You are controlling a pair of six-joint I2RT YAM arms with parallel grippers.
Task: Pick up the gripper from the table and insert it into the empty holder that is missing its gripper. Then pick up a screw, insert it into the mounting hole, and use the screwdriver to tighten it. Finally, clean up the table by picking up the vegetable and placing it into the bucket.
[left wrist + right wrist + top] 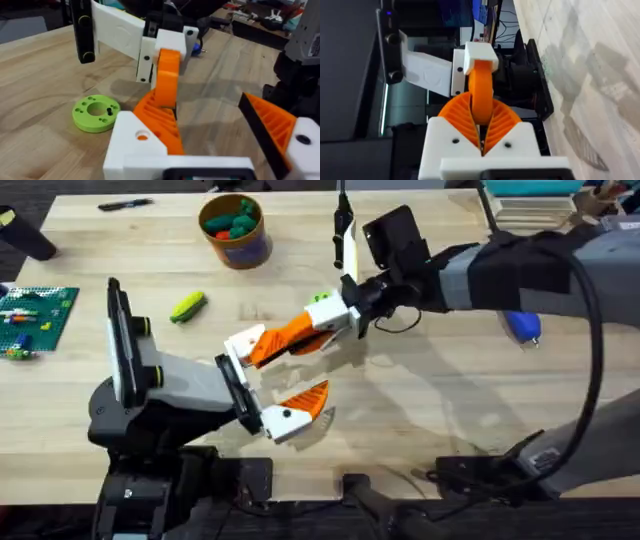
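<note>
Overhead, my right gripper (305, 330) reaches across the middle of the table (450, 410). Its two fingers are squeezed tight on the gripper (285, 335), the little orange piece. The right wrist view shows my ribbed orange pads (457, 115) pressing on both sides of that piece (481, 95). There is no gap between them.

The far end of the orange piece meets the holder (240, 348), which is the white finger mount on my left arm. From the left wrist view, the orange piece (157, 117) sits against that white holder (132, 145). I cannot tell if it is pushed all the way in.

My left gripper (315, 360) is spread wide apart. Nothing sits between its fingers. Its other finger has its own orange pad (270, 120) and touches nothing.

A lime-green disc (96, 113) lies on the wood just beside the holder.

The vegetable (188, 306) lies on the table, well apart from both grippers. The bucket (245, 250) stands farther back, with toy food inside. The blue screwdriver (522, 327) peeks out from under my right arm.
</note>
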